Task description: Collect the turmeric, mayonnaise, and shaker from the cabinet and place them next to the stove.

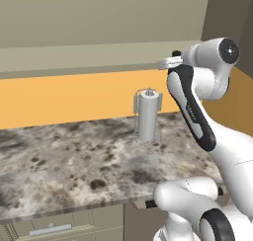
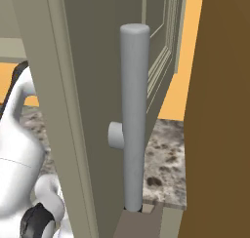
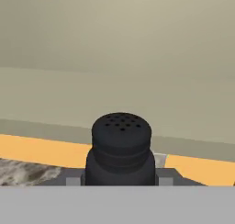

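In the hand view the black shaker (image 3: 121, 147), with a perforated round top, sits upright between my fingertips. My gripper (image 3: 120, 179) is shut on its lower body. Behind it runs the grey-beige cabinet (image 3: 119, 58), with its bottom edge just above the orange wall. In the left base view my hand (image 1: 169, 62) is raised at the cabinet's (image 1: 99, 18) lower edge, above the right end of the counter. The turmeric, the mayonnaise and the stove are out of view.
A steel paper-towel holder (image 1: 148, 114) stands on the speckled stone counter (image 1: 74, 161) just left of my arm. An open cabinet door with a long grey bar handle (image 2: 134, 115) stands close in front of the right base camera. A brown panel (image 2: 219, 110) rises to the right.
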### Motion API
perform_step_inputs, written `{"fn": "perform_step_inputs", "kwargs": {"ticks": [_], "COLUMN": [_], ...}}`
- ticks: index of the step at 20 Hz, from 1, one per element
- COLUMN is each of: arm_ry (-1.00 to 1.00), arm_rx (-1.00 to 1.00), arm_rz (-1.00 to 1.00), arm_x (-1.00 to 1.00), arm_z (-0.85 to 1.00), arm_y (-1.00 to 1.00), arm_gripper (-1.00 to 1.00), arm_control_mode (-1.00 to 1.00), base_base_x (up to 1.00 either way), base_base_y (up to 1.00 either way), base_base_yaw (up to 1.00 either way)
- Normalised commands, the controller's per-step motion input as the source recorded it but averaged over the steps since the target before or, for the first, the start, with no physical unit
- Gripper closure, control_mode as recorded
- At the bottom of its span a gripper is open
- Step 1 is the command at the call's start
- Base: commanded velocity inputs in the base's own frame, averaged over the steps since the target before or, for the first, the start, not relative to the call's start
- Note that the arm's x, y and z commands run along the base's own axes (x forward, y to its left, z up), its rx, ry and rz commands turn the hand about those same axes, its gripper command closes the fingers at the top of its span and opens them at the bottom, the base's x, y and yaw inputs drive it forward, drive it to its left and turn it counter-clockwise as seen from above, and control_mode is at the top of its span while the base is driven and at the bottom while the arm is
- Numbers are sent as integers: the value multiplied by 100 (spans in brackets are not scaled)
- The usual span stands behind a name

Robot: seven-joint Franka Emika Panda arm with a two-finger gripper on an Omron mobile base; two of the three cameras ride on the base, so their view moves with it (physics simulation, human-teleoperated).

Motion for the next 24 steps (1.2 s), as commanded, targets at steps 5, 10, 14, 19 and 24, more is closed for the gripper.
{"fn": "perform_step_inputs", "kwargs": {"ticks": [5, 10, 14, 19, 24], "arm_ry": [-1, -1, 0, 0, 0], "arm_rx": [0, 0, 0, 0, 0], "arm_rz": [6, 7, 0, 0, 0], "arm_x": [-100, -100, 0, 0, 0], "arm_z": [-23, -24, 0, 0, 0], "arm_y": [52, 49, 0, 0, 0], "arm_gripper": [100, 100, 100, 100, 100], "arm_control_mode": [-100, -100, 100, 100, 100], "base_base_x": [0, 0, -100, -100, -84], "base_base_y": [0, 0, 49, 62, 77], "base_base_yaw": [0, 0, 8, 15, 30]}}
